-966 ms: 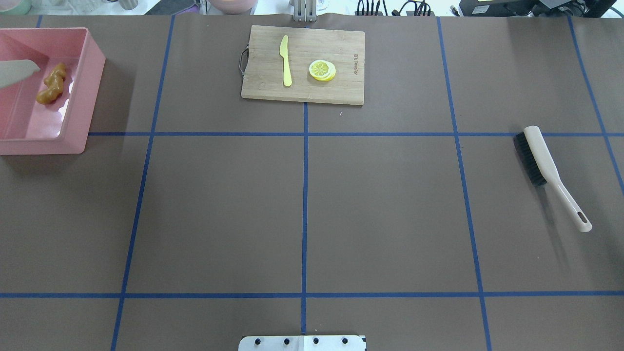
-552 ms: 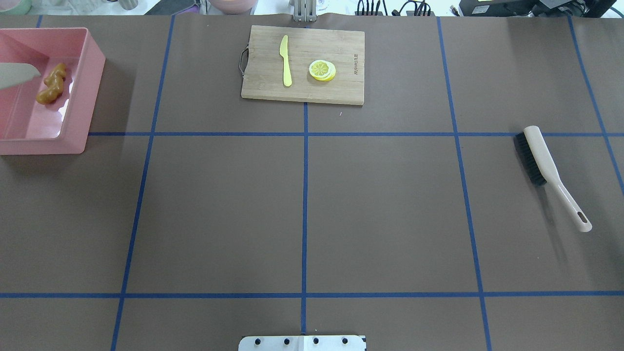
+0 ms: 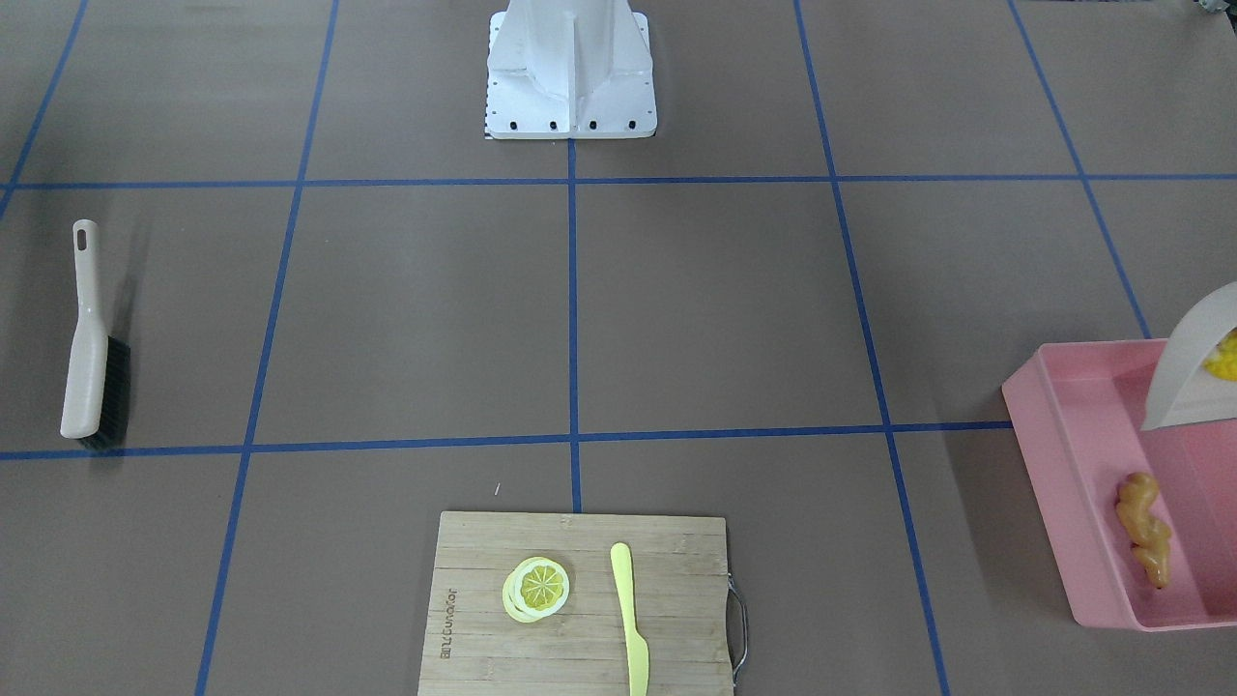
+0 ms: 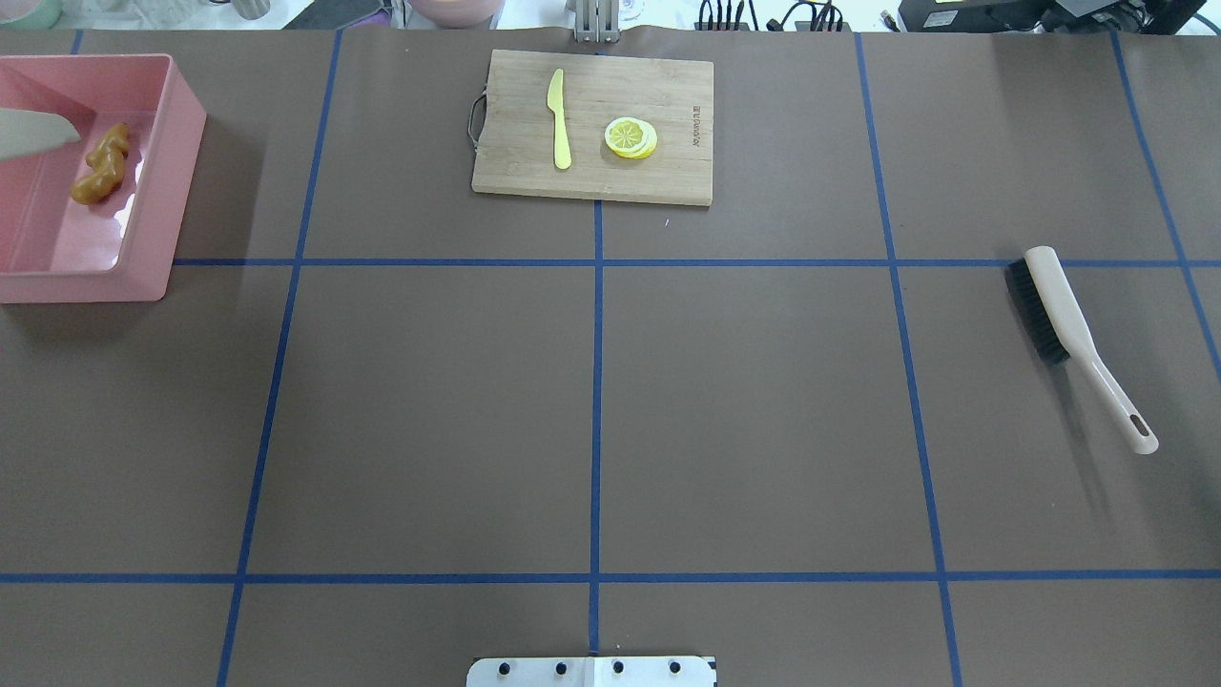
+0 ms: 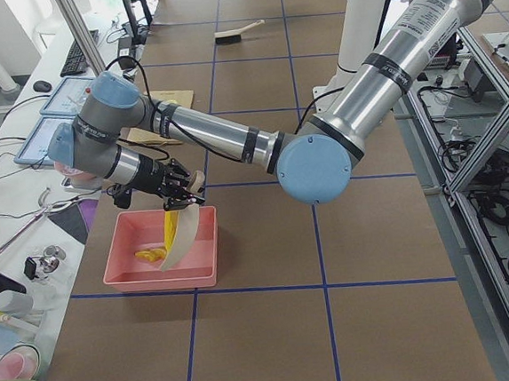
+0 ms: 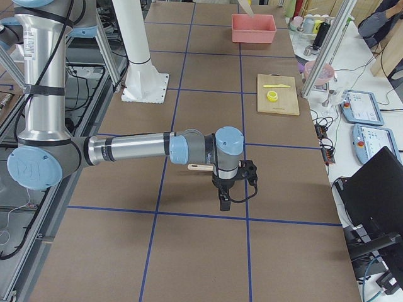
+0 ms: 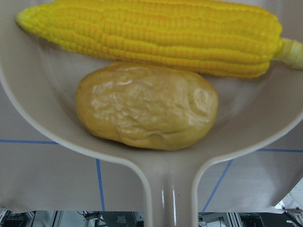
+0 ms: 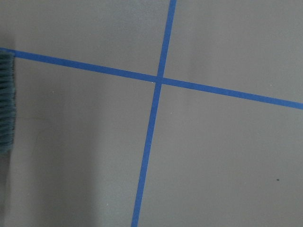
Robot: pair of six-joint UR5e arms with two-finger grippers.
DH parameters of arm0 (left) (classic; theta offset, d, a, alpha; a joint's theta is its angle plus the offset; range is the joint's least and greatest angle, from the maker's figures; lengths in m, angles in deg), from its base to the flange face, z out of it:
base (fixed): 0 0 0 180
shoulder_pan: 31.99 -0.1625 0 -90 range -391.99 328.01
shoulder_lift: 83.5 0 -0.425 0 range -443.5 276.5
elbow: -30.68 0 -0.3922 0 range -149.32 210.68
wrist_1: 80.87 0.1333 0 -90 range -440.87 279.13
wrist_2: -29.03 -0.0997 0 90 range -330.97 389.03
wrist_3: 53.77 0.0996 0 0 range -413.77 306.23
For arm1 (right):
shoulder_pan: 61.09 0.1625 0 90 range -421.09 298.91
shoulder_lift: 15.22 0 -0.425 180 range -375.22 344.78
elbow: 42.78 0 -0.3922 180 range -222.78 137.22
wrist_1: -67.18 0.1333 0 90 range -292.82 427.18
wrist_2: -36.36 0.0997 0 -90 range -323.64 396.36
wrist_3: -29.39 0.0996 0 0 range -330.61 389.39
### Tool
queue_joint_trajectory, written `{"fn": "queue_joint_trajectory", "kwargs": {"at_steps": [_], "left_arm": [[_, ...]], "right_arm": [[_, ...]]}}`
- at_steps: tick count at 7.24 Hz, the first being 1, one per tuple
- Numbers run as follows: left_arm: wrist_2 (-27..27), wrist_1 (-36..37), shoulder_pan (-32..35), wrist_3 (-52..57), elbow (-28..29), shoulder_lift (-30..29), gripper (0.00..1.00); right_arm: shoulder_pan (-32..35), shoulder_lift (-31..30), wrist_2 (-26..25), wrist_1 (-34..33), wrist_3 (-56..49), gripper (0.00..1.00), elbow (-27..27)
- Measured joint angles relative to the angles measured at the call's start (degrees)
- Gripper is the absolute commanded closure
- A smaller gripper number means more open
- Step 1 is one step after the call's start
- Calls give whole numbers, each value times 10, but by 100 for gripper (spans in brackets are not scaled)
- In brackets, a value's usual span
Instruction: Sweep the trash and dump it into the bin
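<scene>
Tilting dustpan [image 3: 1184, 377] over bin [image 3: 1049, 493]; risking corn [image 7: 151, 35], potato [image 7: 147, 106] jamming or spilling past wall. Closure of left pincer [image 5: 179, 191], right pincer [image 6: 224, 202]: closed on the dustpan handle, cannot tell.

Overhead view, robot base at 6 o'clock. Bin [image 4: 181, 143] sits on the surface [image 4: 763, 429] at 10 o'clock, at the left edge. Ginger root [image 4: 100, 164] lies in the bin, nearer its 3 o'clock wall. Dustpan [image 4: 29, 134] hangs tilted over the bin, with its tip at 10 o'clock of the ginger root. Corn cob [image 7: 151, 35] and potato [image 7: 147, 106] lie in the pan, touching. Cutting board [image 4: 591, 181] at 12 o'clock carries the knife [image 4: 558, 119], with the lemon slice [image 4: 631, 137] at the knife's 3 o'clock. Brush [image 4: 1068, 324] lies at 3 o'clock, well apart.
</scene>
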Motion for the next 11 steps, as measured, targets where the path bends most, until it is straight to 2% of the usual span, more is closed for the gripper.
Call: {"fn": "queue_joint_trajectory", "kwargs": {"at_steps": [6,11], "left_arm": [[-26,44,-8,41,48,-45,100],[-31,81,-21,75,100,-59,100]], "right_arm": [[0,0,0,-1,0,0,0],[0,-1,1,-3,0,0,3]]}}
